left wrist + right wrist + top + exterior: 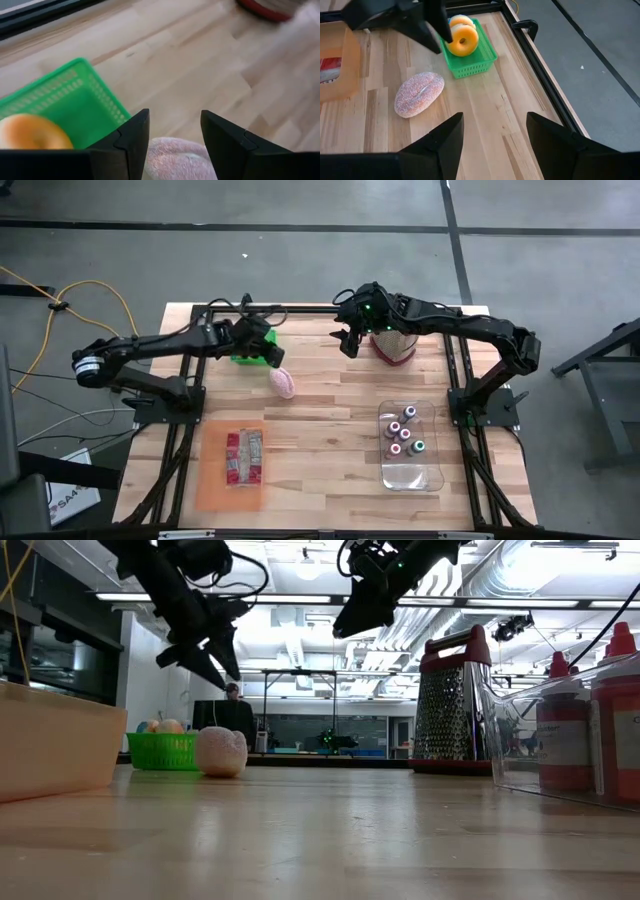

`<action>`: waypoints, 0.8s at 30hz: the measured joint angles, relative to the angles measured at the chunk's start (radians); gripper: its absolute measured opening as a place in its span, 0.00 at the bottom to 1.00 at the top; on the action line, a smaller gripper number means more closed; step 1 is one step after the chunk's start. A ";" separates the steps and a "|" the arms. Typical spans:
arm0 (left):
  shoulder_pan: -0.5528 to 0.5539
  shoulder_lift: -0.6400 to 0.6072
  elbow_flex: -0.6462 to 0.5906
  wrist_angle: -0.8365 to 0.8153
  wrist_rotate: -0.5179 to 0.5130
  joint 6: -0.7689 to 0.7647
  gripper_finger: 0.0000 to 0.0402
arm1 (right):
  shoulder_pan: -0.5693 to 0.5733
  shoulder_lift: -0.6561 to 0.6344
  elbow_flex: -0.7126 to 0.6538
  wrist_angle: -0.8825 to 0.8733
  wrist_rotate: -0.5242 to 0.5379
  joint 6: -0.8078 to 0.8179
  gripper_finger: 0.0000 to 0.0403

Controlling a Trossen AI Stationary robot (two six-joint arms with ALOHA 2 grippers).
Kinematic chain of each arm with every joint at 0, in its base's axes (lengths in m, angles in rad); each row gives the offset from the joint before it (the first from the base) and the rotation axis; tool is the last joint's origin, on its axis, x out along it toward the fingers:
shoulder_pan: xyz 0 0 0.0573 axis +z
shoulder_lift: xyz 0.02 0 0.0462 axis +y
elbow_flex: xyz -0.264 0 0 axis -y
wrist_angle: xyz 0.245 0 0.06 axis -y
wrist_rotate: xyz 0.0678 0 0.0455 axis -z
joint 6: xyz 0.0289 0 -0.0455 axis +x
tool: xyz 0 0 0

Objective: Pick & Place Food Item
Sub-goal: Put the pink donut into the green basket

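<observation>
Green basket's (470,55) donuts (462,39) both clear only from right wrist, both grippers (175,145) (492,145) open, empty

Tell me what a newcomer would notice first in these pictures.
The pink speckled bread roll lying alone on the wooden table draws the eye, with the left gripper open and hovering just above it. Beside it sits a green basket holding donuts. The right gripper hangs open in the air near the red-trimmed grater.
</observation>
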 joint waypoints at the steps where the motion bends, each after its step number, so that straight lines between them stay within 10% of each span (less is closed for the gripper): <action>1: -0.008 0.000 0.000 0.000 0.010 0.024 0.43 | 0.000 0.000 0.000 0.000 0.000 0.000 0.51; 12: -0.048 0.000 0.000 0.001 0.260 0.582 0.43 | 0.000 0.000 0.000 0.000 0.000 0.000 0.51; 24: -0.071 0.000 0.000 -0.005 0.298 1.175 0.43 | 0.000 0.000 0.000 0.000 0.000 0.000 0.51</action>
